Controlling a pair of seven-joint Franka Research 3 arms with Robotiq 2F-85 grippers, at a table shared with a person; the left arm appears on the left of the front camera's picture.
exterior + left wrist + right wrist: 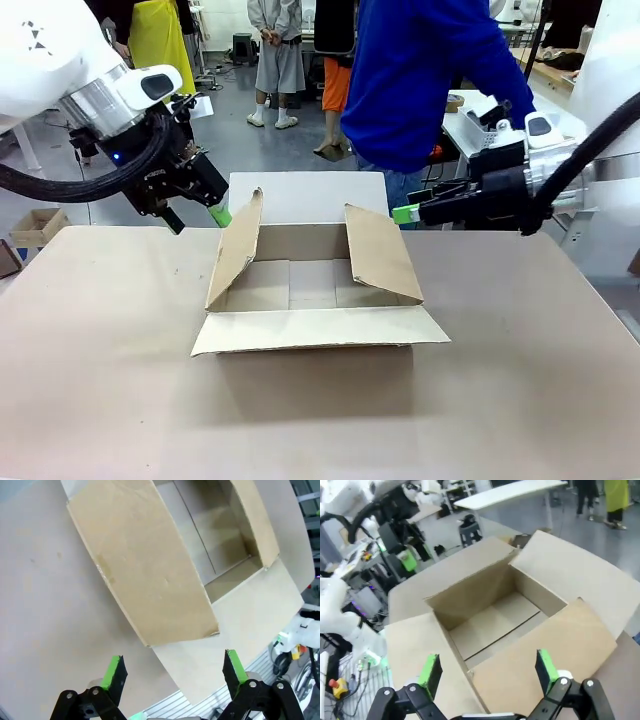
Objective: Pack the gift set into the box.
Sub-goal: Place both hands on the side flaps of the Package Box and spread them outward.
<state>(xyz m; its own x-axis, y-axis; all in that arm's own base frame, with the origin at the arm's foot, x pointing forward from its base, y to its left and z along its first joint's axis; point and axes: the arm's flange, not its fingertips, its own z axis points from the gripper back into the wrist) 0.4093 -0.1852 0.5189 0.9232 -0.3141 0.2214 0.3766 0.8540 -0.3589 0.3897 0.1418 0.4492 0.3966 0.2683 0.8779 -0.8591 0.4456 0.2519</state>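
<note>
The box (320, 328) stands open in the middle of the table with nothing in it; its near flap lies flat, and the left flap (145, 565) and right flap (545, 650) stand up at a slant. My left gripper (197, 218) hovers open just outside the far left corner, its green pads spread above the left flap's outer edge (173, 660). My right gripper (408, 211) is open beside the far right corner, looking over the right flap into the box (487, 660). Behind it, a person in blue reaches toward a white basket (487, 120); what it holds is too small to tell.
A white side table (305, 193) stands beyond the far edge at right. A small cardboard box (35, 225) sits on the floor at left. People stand farther back. The tan tabletop (120, 380) is bare around the box.
</note>
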